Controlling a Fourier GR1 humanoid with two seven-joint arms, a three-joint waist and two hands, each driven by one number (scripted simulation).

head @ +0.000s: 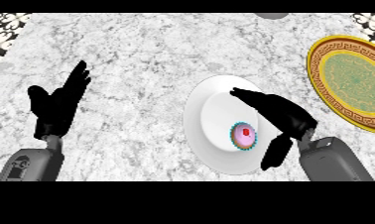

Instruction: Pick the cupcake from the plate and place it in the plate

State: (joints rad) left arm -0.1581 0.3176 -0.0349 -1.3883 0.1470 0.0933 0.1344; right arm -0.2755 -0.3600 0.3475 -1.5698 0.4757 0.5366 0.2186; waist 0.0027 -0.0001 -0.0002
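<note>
The small pink-frosted cupcake [244, 135] stands upright, top up, on the white round plate [207, 119]; the right hand [282, 114], fingers apart, hovers over it.

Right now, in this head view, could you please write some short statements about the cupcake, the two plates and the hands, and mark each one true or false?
1. The cupcake sits on the white plate. True.
2. The right hand is curled round the cupcake and lifts it. False: its fingers are spread above the white plate, thumb beside the cupcake, which is not yet held.
3. The gold-rimmed plate lies at the view's right edge. True.
4. The left hand rests on the white plate. False: it is open, fingers up, over the counter at the view's left, away from both plates.
5. A second cupcake lies on the gold-rimmed plate. False: nothing lies on its visible part.
</note>
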